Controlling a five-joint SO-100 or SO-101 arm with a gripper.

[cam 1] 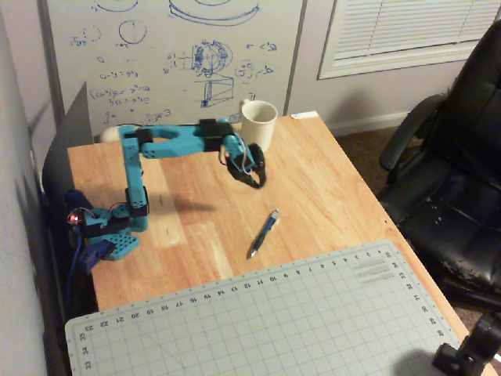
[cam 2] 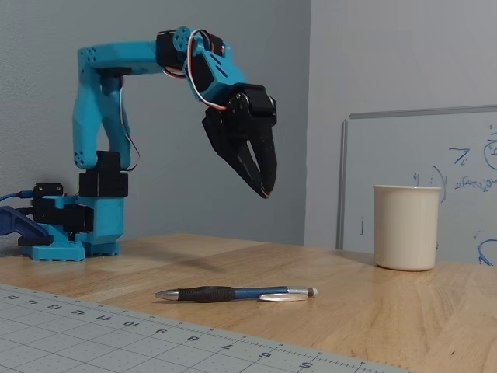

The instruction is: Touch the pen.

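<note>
The pen lies flat on the wooden table, slim with a blue barrel, a dark grip and a silvery tip; it also shows in the fixed view. The blue arm's black gripper hangs in the air beside the cream mug, up and to the left of the pen in the overhead view. In the fixed view the gripper points down, well above the pen, with its jaws open and nothing held. The mug stands to the right.
A grey cutting mat covers the table's near part, just below the pen. The arm's base sits at the table's left edge. A whiteboard leans behind the table. A black office chair stands to the right.
</note>
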